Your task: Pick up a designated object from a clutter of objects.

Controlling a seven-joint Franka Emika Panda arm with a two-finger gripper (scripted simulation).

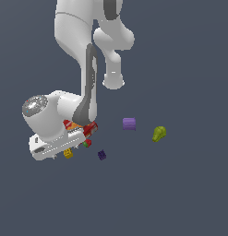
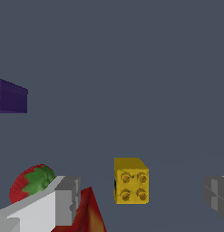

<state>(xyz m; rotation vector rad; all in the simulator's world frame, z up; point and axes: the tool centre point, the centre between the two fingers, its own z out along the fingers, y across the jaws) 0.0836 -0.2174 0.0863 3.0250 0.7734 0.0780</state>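
Item: yellow cube [image 2: 131,181], tiny, yellow-orange, one face marked with four darker round studs; it rests on the dark grey counter [image 1: 180,193], in the exterior view just below the low-set gripper [image 1: 64,146]. Wrist view: the cube sits in the gap between the two grey fingertips [image 2: 68,199], touching neither; the jaws stand wide apart and hold nothing. Gripper [image 2: 143,199]: white body, lowered close to the counter, partly covering the red cracker box [image 1: 90,128] behind it. Strawberry-like red and green piece [image 2: 31,185]: lies beside one finger, next to a red corner of the box [image 2: 88,213]; whether it touches the finger cannot be told. Dark-purple cube [image 1: 102,155]: small, apart from the yellow cube toward the exterior view's right. Purple block [image 1: 129,123]: further to the exterior view's right, standing clear. Olive-green lump [image 1: 159,133]: beyond the purple block, near it but separate.
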